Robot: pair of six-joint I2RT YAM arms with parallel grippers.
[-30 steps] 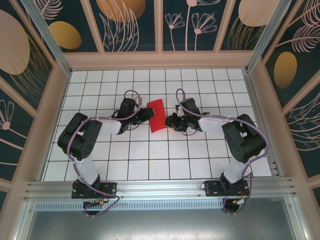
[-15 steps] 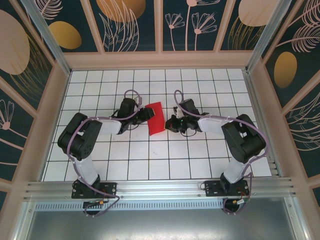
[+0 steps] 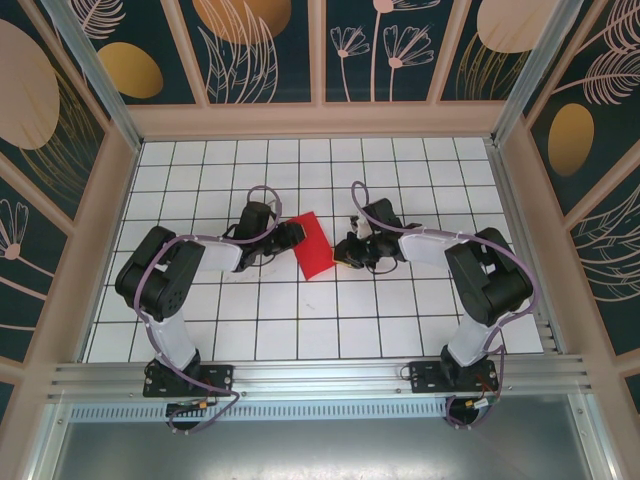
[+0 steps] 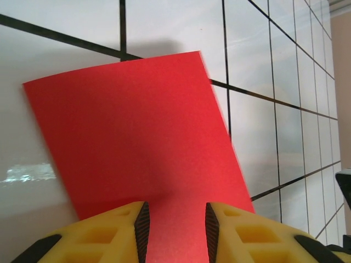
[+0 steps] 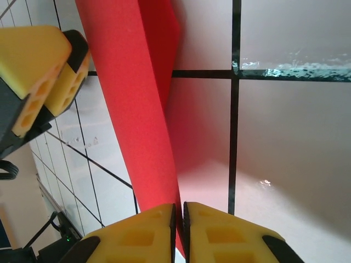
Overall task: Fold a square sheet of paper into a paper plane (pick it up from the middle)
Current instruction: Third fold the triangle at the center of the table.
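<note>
The square sheet of paper (image 3: 312, 245) is bright red, doubled over into a narrow rectangle, between my two grippers at the middle of the tiled table (image 3: 300, 330). My left gripper (image 3: 292, 233) is at its left side. In the left wrist view the red sheet (image 4: 137, 137) spreads ahead and under my left gripper (image 4: 174, 211), whose jaws stand apart over its near edge, pinching nothing. My right gripper (image 5: 179, 211) is shut on the sheet's (image 5: 137, 109) thin edge, which runs up between the pads. The right gripper (image 3: 342, 252) sits at the paper's right edge.
The left gripper's yellow fingers (image 5: 38, 71) show just beyond the paper in the right wrist view. Wooden walls (image 3: 110, 200) fence the table on three sides. A metal rail (image 3: 320, 375) with both arm bases runs along the near edge.
The paper has swung and shifted slightly toward the near side. The left gripper has drawn back a little with its jaws narrowing. The right gripper has stayed at the paper's right edge.
</note>
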